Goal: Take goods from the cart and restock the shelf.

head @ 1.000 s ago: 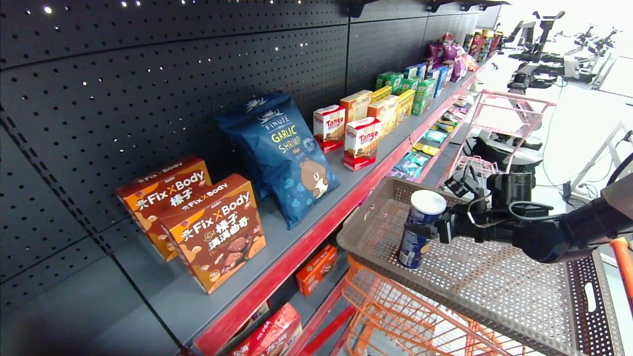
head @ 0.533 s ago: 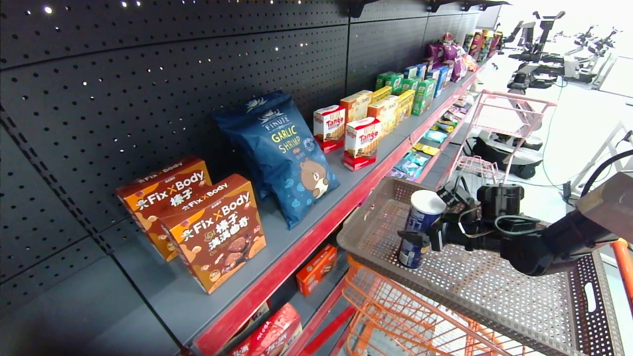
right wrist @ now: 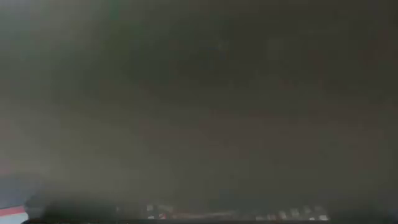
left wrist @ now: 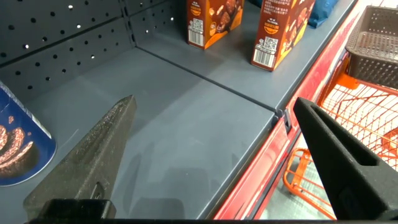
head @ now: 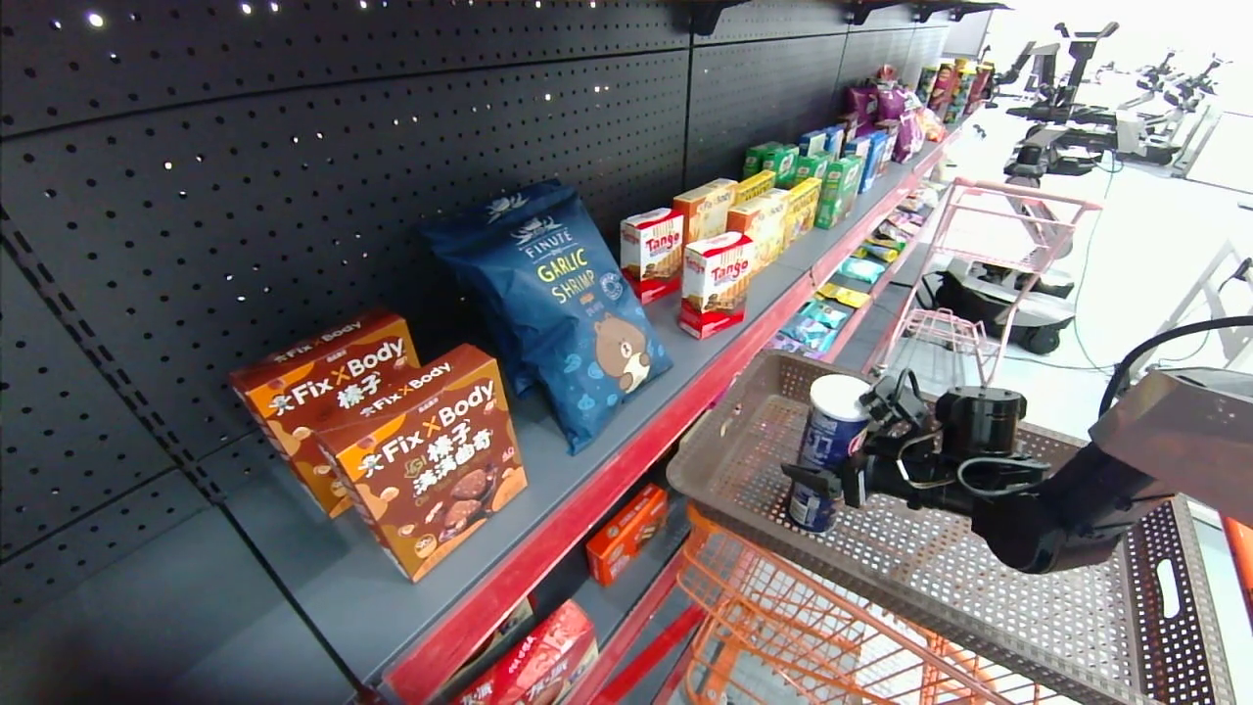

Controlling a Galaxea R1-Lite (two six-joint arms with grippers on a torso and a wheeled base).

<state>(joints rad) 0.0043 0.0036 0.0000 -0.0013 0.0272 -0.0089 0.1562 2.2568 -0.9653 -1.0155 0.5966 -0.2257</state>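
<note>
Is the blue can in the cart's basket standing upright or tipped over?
Upright, leaning slightly: the can has its white lid facing up and its base on the basket floor, with the right gripper around its middle.

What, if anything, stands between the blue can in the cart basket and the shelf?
Only the low basket wall lies between the blue can and the shelf; the can must be lifted over it. The right gripper is at the can, with nothing between them.
</note>
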